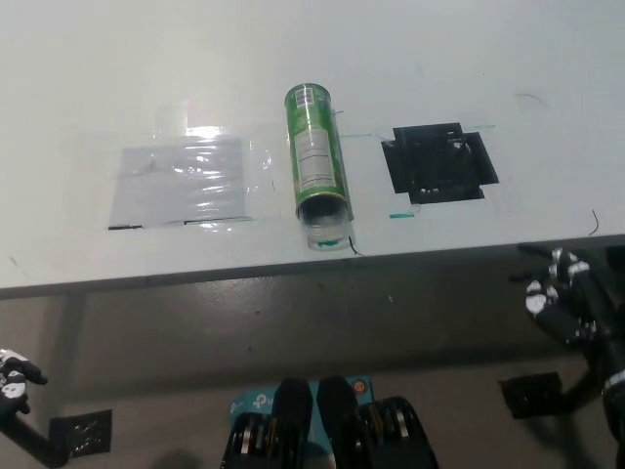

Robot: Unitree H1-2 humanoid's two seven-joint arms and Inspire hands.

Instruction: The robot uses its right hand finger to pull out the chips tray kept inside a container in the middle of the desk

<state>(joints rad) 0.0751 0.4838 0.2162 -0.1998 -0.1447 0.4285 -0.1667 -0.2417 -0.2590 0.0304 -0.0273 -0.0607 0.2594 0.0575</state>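
Open desk on every side of the lying chips container

The green chips container lies on the white desk, its clear open mouth facing the near edge, with nothing in front of it. To its left a shiny plastic sheet lies flat; to its right a flat black tape patch. The right hand is below the desk edge at far right, well apart, and the left hand at lower left.

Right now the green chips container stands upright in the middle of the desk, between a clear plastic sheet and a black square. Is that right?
Not quite. In the head view the green chips container lies on its side, open end towards the desk's near edge. It is between the clear plastic sheet and black square.
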